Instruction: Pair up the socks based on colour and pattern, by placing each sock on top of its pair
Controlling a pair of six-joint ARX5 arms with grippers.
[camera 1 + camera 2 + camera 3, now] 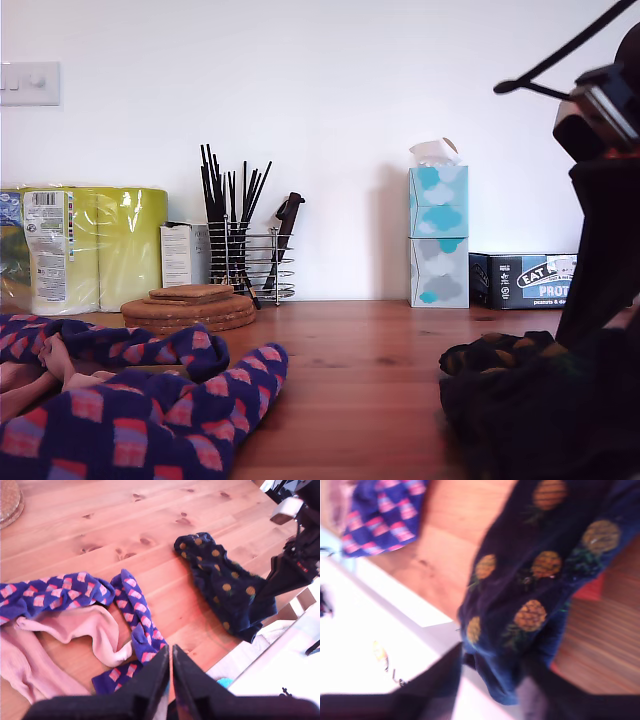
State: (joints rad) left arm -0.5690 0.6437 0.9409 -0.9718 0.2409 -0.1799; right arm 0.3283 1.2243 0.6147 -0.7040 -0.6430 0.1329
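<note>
Two navy socks with pink-orange patches (50, 592) (136, 617) lie apart on the wooden table, with pale pink socks (75, 630) partly under them. They show at the exterior view's lower left as a navy heap (150, 420). My first gripper (171, 655) hovers shut and empty above the nearer navy sock. A near-black sock with brownish dots (220, 585) (540, 565) is lifted at one end, near the table edge. My second gripper (492, 667) is shut on it. At the exterior view's right, that dark sock (520, 400) hangs from the second arm (600, 120).
Along the back wall stand a kitchen roll pack (90, 245), cork mats (190, 305), a wire rack of utensils (245, 255), stacked tissue boxes (438, 235) and a black box (530, 280). The table edge (235, 652) runs close beside the dark sock.
</note>
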